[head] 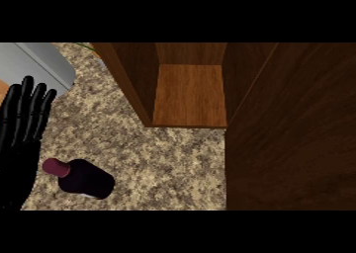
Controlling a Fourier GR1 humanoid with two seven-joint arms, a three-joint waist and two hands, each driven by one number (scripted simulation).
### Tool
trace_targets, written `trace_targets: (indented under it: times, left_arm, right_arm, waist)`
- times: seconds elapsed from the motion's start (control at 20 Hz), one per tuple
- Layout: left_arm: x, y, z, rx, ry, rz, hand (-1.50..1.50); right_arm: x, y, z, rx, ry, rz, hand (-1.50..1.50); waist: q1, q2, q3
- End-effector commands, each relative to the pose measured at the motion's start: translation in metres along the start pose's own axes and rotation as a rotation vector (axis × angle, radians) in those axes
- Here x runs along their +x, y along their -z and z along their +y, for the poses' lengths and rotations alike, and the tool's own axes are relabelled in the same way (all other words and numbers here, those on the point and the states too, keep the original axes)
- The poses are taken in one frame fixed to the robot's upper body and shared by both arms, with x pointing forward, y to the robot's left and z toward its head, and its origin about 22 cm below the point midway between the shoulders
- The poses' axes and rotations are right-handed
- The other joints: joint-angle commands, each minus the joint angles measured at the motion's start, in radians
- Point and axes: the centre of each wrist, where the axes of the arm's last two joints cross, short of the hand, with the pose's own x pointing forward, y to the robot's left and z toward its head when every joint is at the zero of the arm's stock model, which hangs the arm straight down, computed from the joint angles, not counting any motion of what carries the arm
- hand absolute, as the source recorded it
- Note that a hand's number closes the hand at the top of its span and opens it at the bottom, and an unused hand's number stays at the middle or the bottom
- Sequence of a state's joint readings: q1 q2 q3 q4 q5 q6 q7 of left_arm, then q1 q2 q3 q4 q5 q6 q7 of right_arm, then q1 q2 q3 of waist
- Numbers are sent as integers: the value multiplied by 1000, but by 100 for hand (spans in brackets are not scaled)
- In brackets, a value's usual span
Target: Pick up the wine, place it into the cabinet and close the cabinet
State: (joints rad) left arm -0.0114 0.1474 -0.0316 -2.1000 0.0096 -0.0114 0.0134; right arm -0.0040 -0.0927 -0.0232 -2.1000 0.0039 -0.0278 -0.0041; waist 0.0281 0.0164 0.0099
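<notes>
A dark wine bottle [84, 179] with a maroon cap stands on the speckled counter [166, 158] near the lower left. My left hand [19, 133] rests open at the left edge, fingers straight and pointing up, just left of the bottle and not touching it. The wooden cabinet [188, 94] stands open at the top centre, its shelf bare. Its open door [297, 128] fills the right side of the view. My right hand does not show.
A grey appliance or sink edge [42, 62] sits at the upper left corner. Bare counter lies between the bottle and the cabinet's opening. The door panel hides whatever is at the right.
</notes>
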Motion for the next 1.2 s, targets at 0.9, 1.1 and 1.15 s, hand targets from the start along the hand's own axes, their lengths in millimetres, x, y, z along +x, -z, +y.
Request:
trace_targets:
  times: [0.9,1.1,1.15]
  left_arm:
    - [-11,34,-32,781,-52,277,-150]
    - [-4,44,-39,787,-64,245,-150]
    - [0,48,-32,781,-45,259,-150]
  right_arm:
    - [43,-37,-12,275,184,170,-150]
    - [37,-40,-11,268,171,174,-150]
    - [39,-34,-3,268,185,187,-150]
  waist:
    - [-33,-17,-10]
    - [-32,-17,-10]
    - [-30,-17,-10]
